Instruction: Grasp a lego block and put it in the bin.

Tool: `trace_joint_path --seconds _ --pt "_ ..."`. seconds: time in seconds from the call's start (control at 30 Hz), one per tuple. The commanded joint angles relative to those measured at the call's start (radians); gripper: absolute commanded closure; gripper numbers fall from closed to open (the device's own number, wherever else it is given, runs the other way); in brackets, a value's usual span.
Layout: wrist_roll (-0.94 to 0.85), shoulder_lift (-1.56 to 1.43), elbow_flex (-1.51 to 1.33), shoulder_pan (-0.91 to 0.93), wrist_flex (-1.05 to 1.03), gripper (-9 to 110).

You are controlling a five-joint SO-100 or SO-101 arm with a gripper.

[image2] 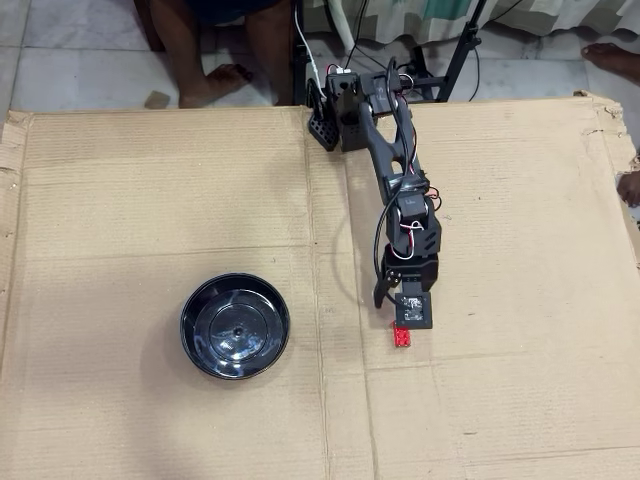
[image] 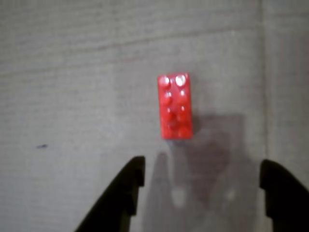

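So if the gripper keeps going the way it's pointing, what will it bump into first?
Probably the red brick. The gripper is open and the brick lies just ahead, nearer the left finger in the wrist view. How high the gripper hangs above the cardboard is unclear.

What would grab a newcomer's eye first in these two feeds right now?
The bright red brick stands out at once, lying flat on the brown cardboard just ahead of the open claw in the wrist view. In the overhead view, the glossy black bowl sits empty to the left of the black arm, well apart from the brick.
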State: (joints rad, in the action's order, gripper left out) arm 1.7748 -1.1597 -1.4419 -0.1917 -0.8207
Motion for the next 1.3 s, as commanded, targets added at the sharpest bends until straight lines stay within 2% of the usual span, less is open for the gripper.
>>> trace_joint_path --seconds 0.0,0.6,1.27 --pt "0.008 0.005 0.046 0.009 0.075 74" --pt "0.008 0.259 0.268 -0.015 0.115 75" --pt "0.008 0.383 0.333 -0.041 0.123 75"
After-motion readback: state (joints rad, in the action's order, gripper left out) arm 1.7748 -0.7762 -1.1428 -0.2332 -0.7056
